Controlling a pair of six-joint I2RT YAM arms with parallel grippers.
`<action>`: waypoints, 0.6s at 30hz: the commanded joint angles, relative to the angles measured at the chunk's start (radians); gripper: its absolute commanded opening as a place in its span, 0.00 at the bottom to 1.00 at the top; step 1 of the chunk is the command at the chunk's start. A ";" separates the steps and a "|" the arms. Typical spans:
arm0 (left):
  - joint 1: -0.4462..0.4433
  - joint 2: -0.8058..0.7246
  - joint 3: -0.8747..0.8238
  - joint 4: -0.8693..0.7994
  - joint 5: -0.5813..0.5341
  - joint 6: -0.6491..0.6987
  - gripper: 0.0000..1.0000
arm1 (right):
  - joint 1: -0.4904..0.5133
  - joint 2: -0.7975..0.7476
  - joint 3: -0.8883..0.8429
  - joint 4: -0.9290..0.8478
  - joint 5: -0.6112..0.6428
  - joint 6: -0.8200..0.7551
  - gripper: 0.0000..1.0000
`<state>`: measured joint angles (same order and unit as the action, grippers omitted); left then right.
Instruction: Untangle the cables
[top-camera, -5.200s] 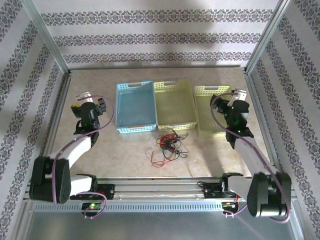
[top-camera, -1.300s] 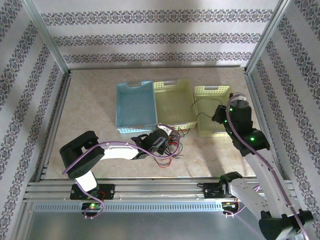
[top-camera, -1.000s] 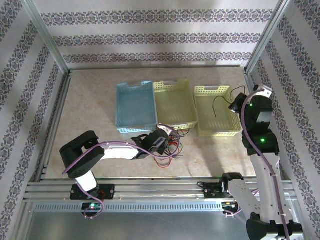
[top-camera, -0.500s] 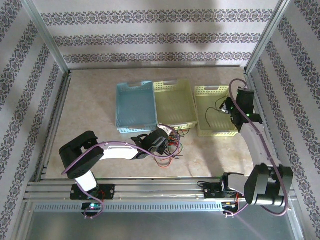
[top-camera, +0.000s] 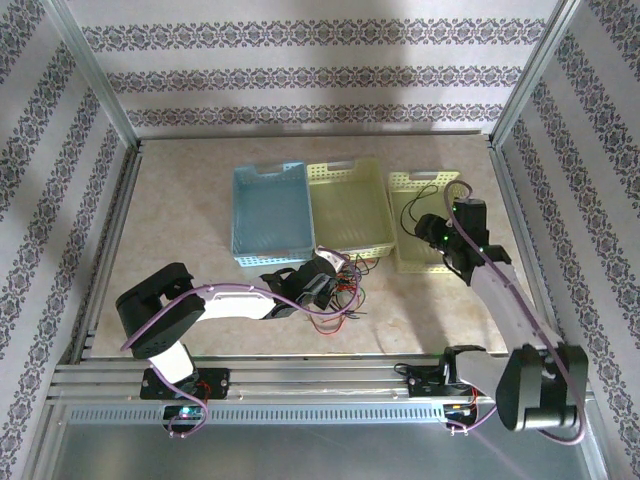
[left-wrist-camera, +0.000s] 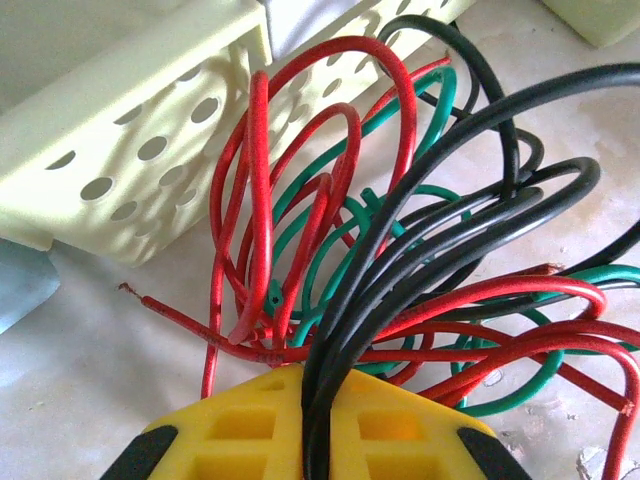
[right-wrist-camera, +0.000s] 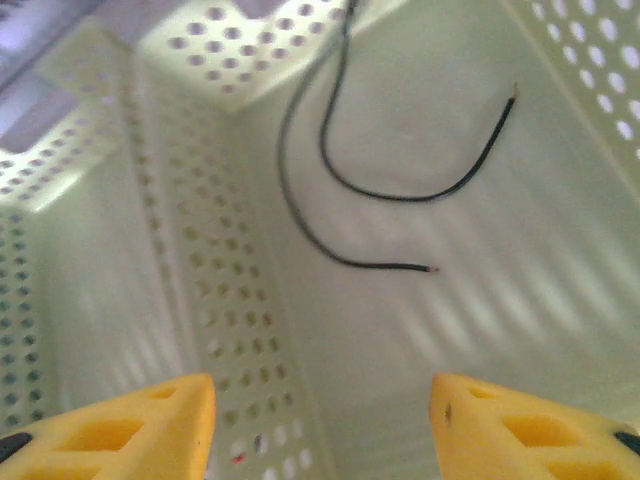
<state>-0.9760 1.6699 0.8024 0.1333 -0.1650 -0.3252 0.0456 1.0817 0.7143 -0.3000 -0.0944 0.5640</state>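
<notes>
Thin red, green and black cables (left-wrist-camera: 400, 250) lie tangled on the beige table (top-camera: 190, 200), just near of the middle pale-yellow perforated plastic basket (left-wrist-camera: 130, 150). The left gripper (left-wrist-camera: 305, 425) is pinched onto the black strands. The right gripper (right-wrist-camera: 320, 420) is partly open over the right pale-yellow perforated basket (right-wrist-camera: 230, 300), with one loose black cable (right-wrist-camera: 400, 195) lying inside.

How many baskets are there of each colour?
Blue basket: 1
Yellow baskets: 2 (middle yellow basket, right yellow basket)
Total: 3
</notes>
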 joint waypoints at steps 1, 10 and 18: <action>-0.009 -0.032 -0.013 0.018 0.002 0.003 0.12 | 0.062 -0.081 -0.019 -0.069 0.038 -0.044 0.58; -0.009 -0.036 -0.013 0.024 0.013 0.008 0.12 | 0.332 -0.047 -0.082 0.007 -0.376 -0.132 0.53; -0.009 -0.041 -0.014 0.022 0.010 0.003 0.13 | 0.456 0.163 -0.055 0.061 -0.349 -0.142 0.49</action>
<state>-0.9760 1.6600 0.7979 0.1368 -0.1577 -0.3252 0.4881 1.2125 0.6449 -0.2760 -0.4446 0.4438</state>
